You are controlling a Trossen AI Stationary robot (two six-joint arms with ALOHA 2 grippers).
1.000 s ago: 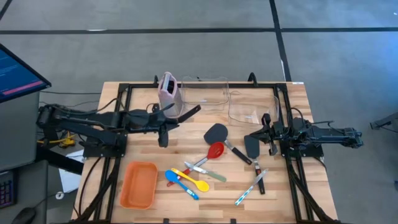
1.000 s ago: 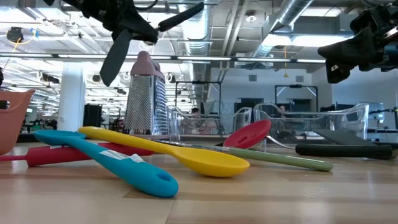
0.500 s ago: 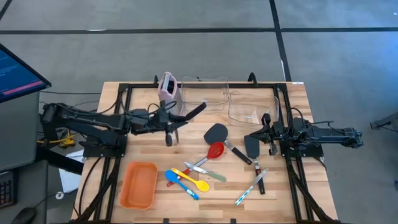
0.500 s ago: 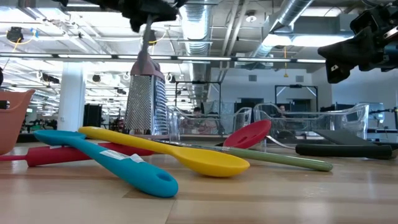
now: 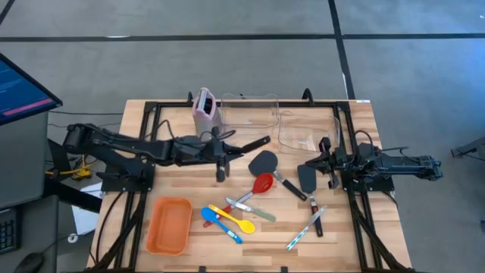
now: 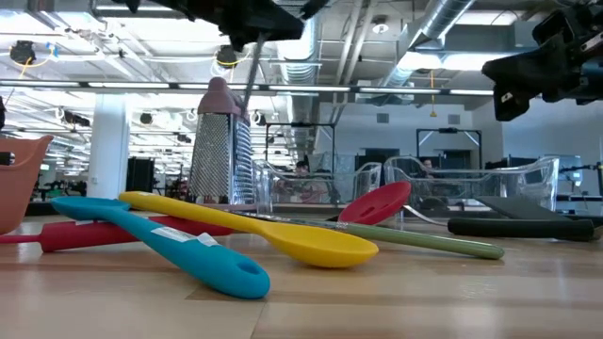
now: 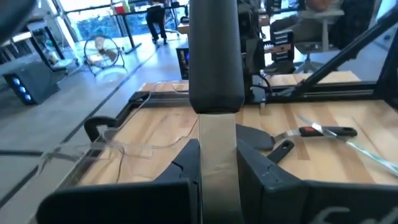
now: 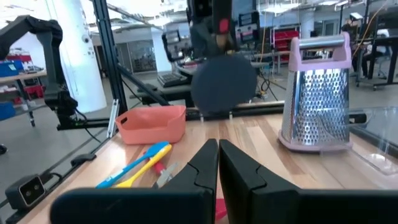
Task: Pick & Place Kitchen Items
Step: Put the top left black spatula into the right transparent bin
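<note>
My left gripper (image 5: 220, 155) hovers over the table's middle, between the pink-topped grater (image 5: 204, 110) and a black spatula (image 5: 263, 161), shut on a black-handled flat tool (image 5: 254, 142). My right gripper (image 5: 318, 167) waits shut at the right, beside a second black spatula (image 5: 306, 179); I cannot tell whether it touches it. The red spoon (image 5: 262, 183), yellow spoon (image 5: 235, 220), blue spoon (image 5: 220, 222) and thin tools with green (image 5: 256, 212) and blue (image 5: 299, 236) handles lie flat on the wood near the front. My left gripper pinches the tool between its two fingers (image 7: 183, 165) on the flat pale part (image 7: 217, 140) just below the black handle (image 7: 214, 56). The tool is lifted clear of the table. Its handle points up and toward the right, and its flat end (image 6: 249, 85) hangs below the gripper.
An orange tray (image 5: 169, 224) sits at the near left. Two clear bins (image 5: 250, 114) (image 5: 303, 130) stand at the far edge beside the grater. A black frame (image 5: 151, 114) borders the work area. Bare wood shows between the tray and the left arm.
My left gripper has carried the tool toward the table's right, away from the grater and toward the black spatula. The tool has turned in the air: its hanging flat end showed broad in the low view and now shows edge-on. The right arm kept still.
</note>
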